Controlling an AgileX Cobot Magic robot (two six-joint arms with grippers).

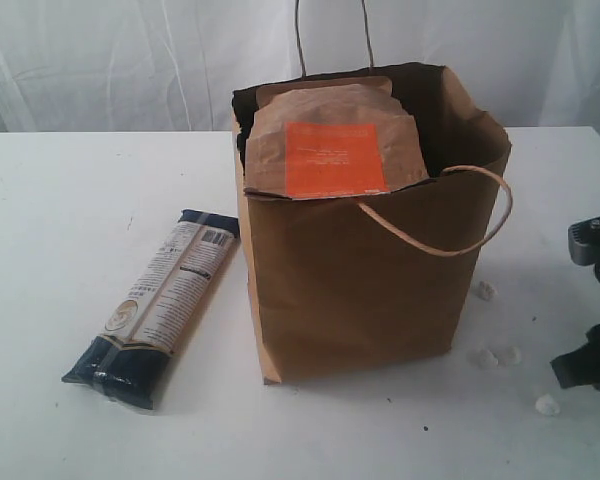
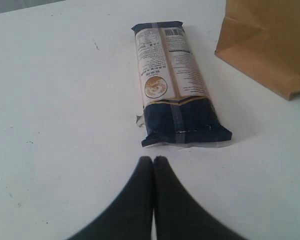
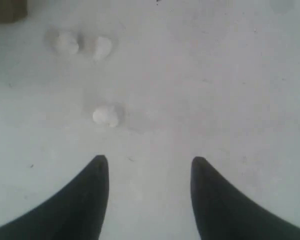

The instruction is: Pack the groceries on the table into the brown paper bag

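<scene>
The packing looks nearly done. The brown paper bag (image 1: pixel 360 290) stands upright in the centre of the exterior view, and the orange-labelled pouch (image 1: pixel 335 150) pokes out of its open mouth at the upper centre. The one grocery visible on the table (image 1: pixel 60 200) is the long pasta packet (image 1: pixel 160 305). It lies flat at the lower left of the frame, and its far end sits just beside the bag's left wall. The other items are probably down inside the bag, but its interior is too dark to confirm this.

The step in hand appears to be the right gripper's pickup of a small white lump. In the left wrist view the left gripper (image 2: pixel 153 160) has its fingers pressed together with nothing between them, and it is aimed at the packet's dark-blue near end, close to it but apart. The right gripper (image 3: pixel 149 158) has its fingers spread over bare tabletop, empty, near a few small white lumps (image 3: pixel 106 116) at the lower right of the exterior frame.

For the next move the right fingers should line up with one of the white lumps. They would then come down over the lump and close on it. After that the long packet needs tipping on end to pass the pouch and the rim.
</scene>
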